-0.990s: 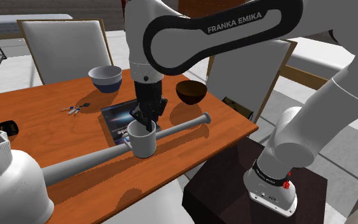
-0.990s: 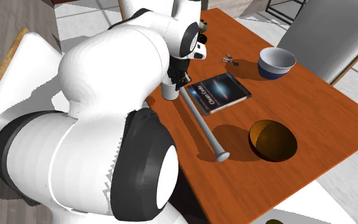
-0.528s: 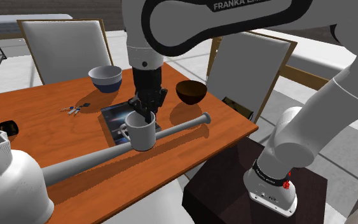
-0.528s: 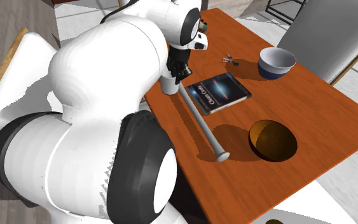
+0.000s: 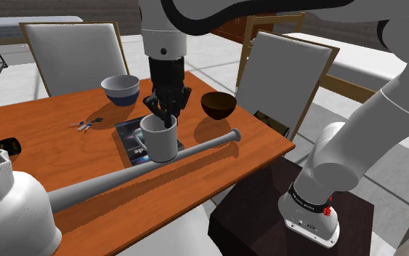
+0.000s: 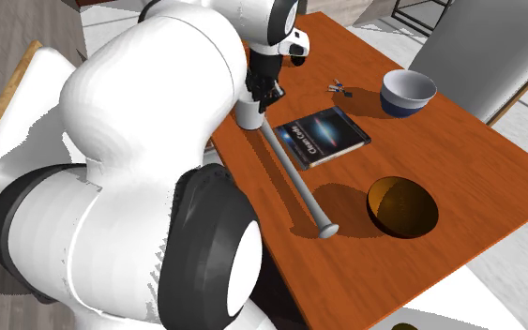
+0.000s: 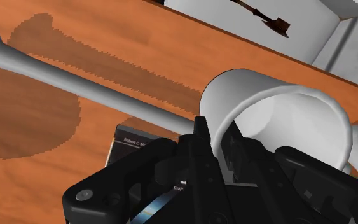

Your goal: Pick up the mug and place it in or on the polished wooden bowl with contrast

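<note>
Up comes the mug (image 5: 159,140), higher than a second ago, its rim wall pinched tight in the black gripper (image 5: 163,118). It hangs well apart from the dark wooden bowl (image 5: 218,104), so I'd say keep it level, carry it over that bowl, then lower gently.

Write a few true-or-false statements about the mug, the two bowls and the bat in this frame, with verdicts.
1. The gripper is shut on the mug, gripping its rim. True.
2. The mug sits inside the dark brown bowl. False: that bowl is empty, and the mug is in the gripper, apart from it.
3. A grey bat lies on the table. True.
4. The keys are in the blue bowl. False: they lie on the table beside it.
</note>
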Controlling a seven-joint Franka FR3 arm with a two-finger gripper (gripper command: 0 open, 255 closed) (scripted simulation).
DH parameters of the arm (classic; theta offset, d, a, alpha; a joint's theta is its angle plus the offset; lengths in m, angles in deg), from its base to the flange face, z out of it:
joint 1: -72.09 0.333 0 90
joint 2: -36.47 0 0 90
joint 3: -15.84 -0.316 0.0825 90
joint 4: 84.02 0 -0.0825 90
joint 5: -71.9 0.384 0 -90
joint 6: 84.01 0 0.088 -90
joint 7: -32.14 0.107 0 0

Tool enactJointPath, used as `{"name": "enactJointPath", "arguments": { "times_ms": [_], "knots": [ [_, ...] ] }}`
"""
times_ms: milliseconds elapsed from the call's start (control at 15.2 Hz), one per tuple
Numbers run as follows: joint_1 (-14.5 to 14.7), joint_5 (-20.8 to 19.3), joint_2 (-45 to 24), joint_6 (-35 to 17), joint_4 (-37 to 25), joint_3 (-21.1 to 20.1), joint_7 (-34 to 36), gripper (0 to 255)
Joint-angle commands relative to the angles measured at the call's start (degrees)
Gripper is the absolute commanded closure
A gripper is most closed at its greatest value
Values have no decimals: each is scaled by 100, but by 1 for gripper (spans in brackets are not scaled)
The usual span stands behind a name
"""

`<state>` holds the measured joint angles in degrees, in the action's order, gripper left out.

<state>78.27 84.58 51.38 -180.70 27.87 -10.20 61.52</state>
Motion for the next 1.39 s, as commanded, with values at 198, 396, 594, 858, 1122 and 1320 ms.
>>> {"name": "enactJointPath", "arguments": {
  "times_ms": [198, 396, 594, 858, 1122, 1320],
  "knots": [
    [-192, -43, 213, 190, 111, 404, -572, 255],
    [-344, -118, 302, 285, 173, 701, -998, 255],
    [-499, -219, 332, 374, 178, 990, -1411, 255],
    [-717, -374, 285, 485, 98, 1357, -1949, 255],
    [-934, -537, 142, 590, -85, 1708, -2471, 255],
    [-1097, -655, -25, 669, -290, 1958, -2854, 255]
  ]
}}
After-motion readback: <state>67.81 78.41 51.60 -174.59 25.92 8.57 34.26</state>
